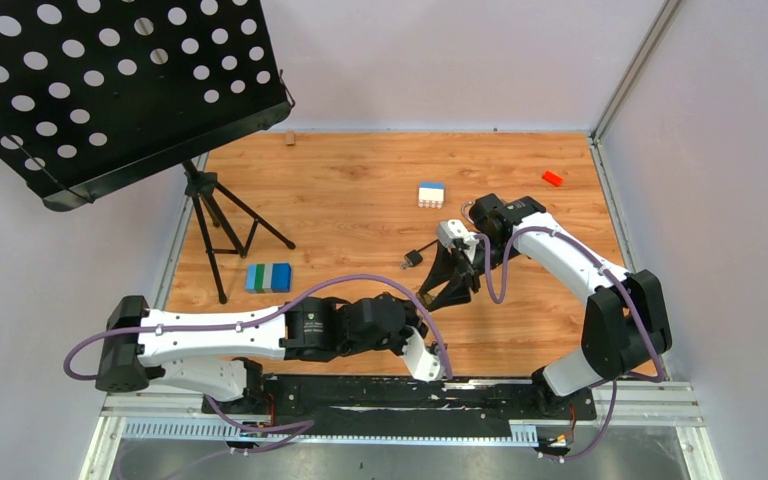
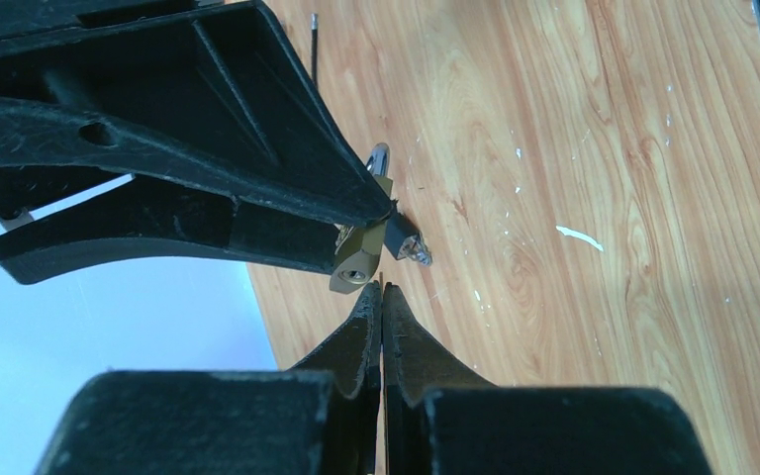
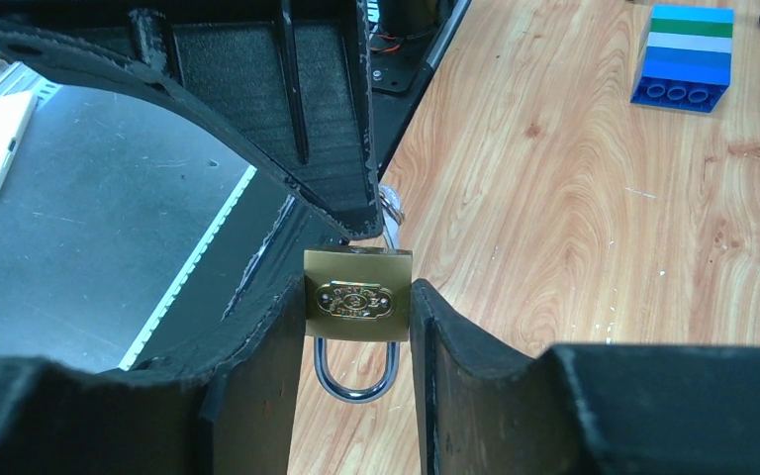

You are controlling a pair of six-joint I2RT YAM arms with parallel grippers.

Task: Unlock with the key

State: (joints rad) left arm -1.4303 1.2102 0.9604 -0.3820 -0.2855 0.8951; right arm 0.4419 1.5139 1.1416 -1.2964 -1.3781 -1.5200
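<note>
Clamping the brass padlock by its sides, the right claw faces the left claw, pinched fully shut.

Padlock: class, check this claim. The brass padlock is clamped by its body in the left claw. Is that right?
No. It is the right claw that clamps the brass padlock by its body, not the left; the right wrist view shows it.

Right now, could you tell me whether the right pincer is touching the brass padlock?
Touching. The right wrist view shows the right pincer clamped on the brass padlock, its inner faces pressed against both sides of the body with no gap.
</note>
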